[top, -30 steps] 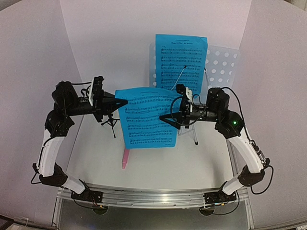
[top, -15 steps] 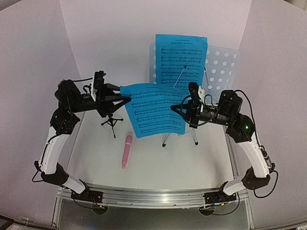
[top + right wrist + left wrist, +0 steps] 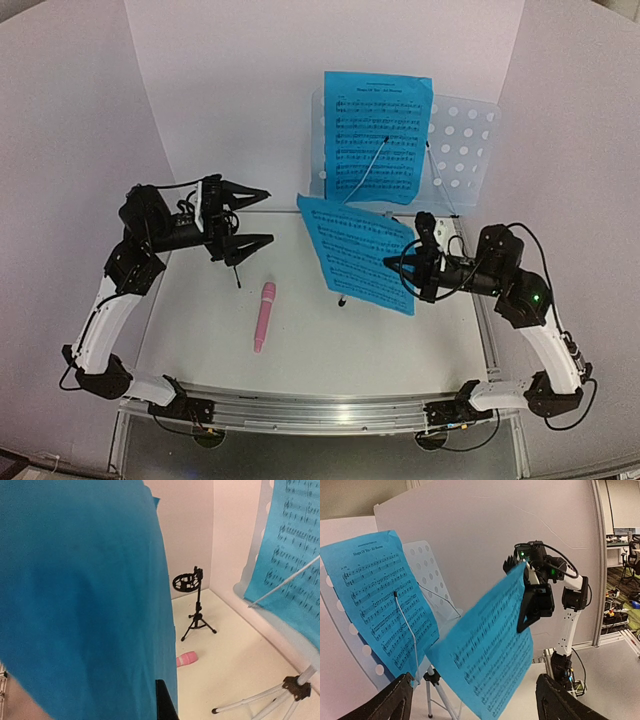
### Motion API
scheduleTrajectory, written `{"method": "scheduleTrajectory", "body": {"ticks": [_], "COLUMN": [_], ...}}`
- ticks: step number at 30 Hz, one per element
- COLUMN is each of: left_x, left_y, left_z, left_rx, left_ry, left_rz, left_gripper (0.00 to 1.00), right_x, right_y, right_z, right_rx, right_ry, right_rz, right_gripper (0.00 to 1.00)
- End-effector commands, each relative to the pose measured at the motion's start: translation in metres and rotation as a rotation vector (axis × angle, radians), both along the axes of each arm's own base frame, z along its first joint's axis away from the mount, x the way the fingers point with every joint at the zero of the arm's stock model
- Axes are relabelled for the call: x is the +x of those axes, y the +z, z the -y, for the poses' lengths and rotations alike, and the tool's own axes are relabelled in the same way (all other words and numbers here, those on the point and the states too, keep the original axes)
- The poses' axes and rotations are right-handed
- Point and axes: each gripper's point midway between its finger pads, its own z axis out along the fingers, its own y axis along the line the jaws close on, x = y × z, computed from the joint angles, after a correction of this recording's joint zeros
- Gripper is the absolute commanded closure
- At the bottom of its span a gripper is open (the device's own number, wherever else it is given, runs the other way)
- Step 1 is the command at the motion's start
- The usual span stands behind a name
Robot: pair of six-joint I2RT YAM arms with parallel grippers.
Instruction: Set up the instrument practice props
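The right claw (image 3: 408, 268) is clamped on the right-hand edge of a loose blue music sheet (image 3: 355, 250) and holds it in the air above the middle of the worktop (image 3: 330, 345). The printed side faces up and toward the overhead camera, and the sheet slopes down from the claw toward its left edge. In the left wrist view the claw's dark fingers pinch the paper near its upper right corner. In the right wrist view the plain back of the paper fills the left half of the picture.

The left claw (image 3: 268, 215) hangs over the left side of the worktop with its jaws spread wide and nothing between them. It points at the sheet's left edge but stays apart from it.

The pale blue perforated music stand (image 3: 465, 140) stands at the far right against the back wall on its silver tripod (image 3: 295, 687). The second blue music sheet (image 3: 377, 140) rests upright on the stand's left part, with a thin wire arm (image 3: 405, 625) lying across its face. The right part of the stand is bare.

The black tripod mic holder (image 3: 192, 600) stands upright at the back left, just below the left claw in the overhead view, with its ring empty. The pink microphone (image 3: 264, 315) lies flat on the worktop, nearer the arms than the holder and apart from it.
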Motion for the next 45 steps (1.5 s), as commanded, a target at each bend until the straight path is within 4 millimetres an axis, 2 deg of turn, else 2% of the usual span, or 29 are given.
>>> {"method": "scheduleTrajectory", "body": {"ticks": [1, 3, 5, 6, 8, 11, 16, 20, 24, 25, 27, 30, 32, 34, 38, 43, 45], "left_x": [-0.003, 0.005, 0.011, 0.009, 0.006, 0.009, 0.058, 0.093, 0.124, 0.13, 0.145, 0.166, 0.181, 0.19, 0.205, 0.192, 0.196], "left_y": [-0.006, -0.027, -0.058, -0.072, -0.118, -0.153, -0.234, -0.28, -0.319, -0.32, -0.342, -0.351, -0.363, -0.364, -0.392, -0.411, -0.413], "left_z": [-0.009, -0.005, 0.0, 0.001, 0.003, 0.0, 0.028, 0.051, 0.084, 0.093, 0.112, 0.136, 0.152, 0.168, 0.193, 0.21, 0.218], "left_rx": [0.009, 0.034, 0.071, 0.082, 0.122, 0.092, 0.171, 0.155, 0.147, 0.134, 0.144, 0.12, 0.12, 0.115, 0.127, 0.125, 0.118], "left_ry": [0.034, 0.046, 0.043, 0.03, 0.011, 0.043, 0.123, 0.158, 0.142, 0.139, 0.141, 0.14, 0.137, 0.114, 0.111, 0.074, 0.088], "left_rz": [-0.004, -0.056, -0.092, -0.077, -0.029, 0.029, -0.175, -0.256, -0.32, -0.33, -0.372, -0.384, -0.389, -0.375, -0.382, -0.391, -0.392], "left_gripper": [0.15, 0.17, 0.2, 0.22, 0.23, 0.25, 0.28, 0.26, 0.26, 0.26, 0.25, 0.23, 0.22, 0.22, 0.23, 0.24, 0.25], "right_x": [-0.014, -0.016, -0.016, -0.016, -0.014, -0.008, 0.006, 0.022, 0.023, 0.02, 0.015, 0.004, -0.002, -0.005, -0.007, -0.007, -0.006], "right_y": [-0.048, -0.07, -0.098, -0.109, -0.132, -0.163, -0.206, -0.232, -0.23, -0.227, -0.222, -0.214, -0.206, -0.203, -0.202, -0.191, -0.187], "right_z": [-0.002, 0.003, 0.008, 0.011, 0.015, 0.021, 0.043, 0.074, 0.112, 0.125, 0.15, 0.176, 0.188, 0.198, 0.208, 0.2, 0.197], "right_rx": [-0.047, -0.069, -0.109, -0.125, -0.16, -0.211, -0.262, -0.264, -0.2, -0.173, -0.124, -0.049, 0.0, 0.032, 0.053, 0.019, 0.0], "right_ry": [0.053, 0.033, 0.004, -0.011, -0.037, -0.1, -0.278, -0.499, -0.695, -0.75, -0.851, -0.924, -0.946, -0.969, -1.005, -0.962, -0.949], "right_rz": [-0.176, -0.222, -0.268, -0.283, -0.313, -0.36, -0.447, -0.545, -0.578, -0.579, -0.579, -0.568, -0.548, -0.529, -0.516, -0.505, -0.497], "right_gripper": [1.0, 1.0, 1.0, 1.0, 1.0, 1.0, 1.0, 1.0, 1.0, 1.0, 1.0, 1.0, 1.0, 1.0, 1.0, 1.0, 1.0]}}
